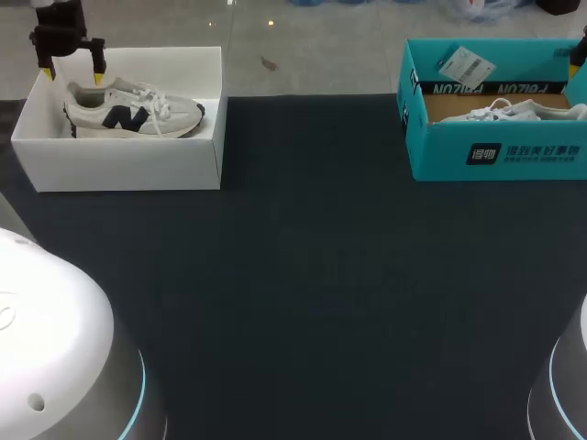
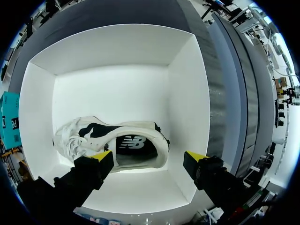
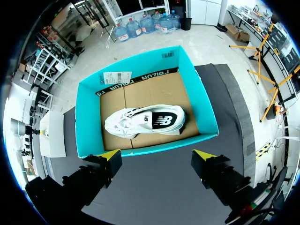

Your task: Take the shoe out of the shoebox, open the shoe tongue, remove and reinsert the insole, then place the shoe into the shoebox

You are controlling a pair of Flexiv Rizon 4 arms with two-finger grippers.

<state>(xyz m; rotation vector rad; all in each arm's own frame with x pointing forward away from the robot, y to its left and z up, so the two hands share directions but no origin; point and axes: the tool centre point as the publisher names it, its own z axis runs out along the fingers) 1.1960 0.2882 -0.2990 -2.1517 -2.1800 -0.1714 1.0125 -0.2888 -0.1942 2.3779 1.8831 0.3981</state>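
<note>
Left claw (image 2: 147, 161) stands wide and holds nothing, hovering over the white box (image 2: 187, 93). The grey shoe (image 2: 112, 140) lies inside the box directly under the claw, its heel end below the gap between the fingers, untouched. Right claw (image 3: 157, 158) is likewise wide and empty, above the counter (image 3: 154, 192) just short of the teal box (image 3: 89, 122). The white shoe (image 3: 145, 121) lies inside, ahead of that claw.

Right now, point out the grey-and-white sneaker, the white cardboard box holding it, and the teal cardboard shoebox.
grey-and-white sneaker (image 1: 128, 115): head view, its side panel.
white cardboard box (image 1: 119, 165): head view, its front wall.
teal cardboard shoebox (image 1: 440, 147): head view, its front wall.
</note>
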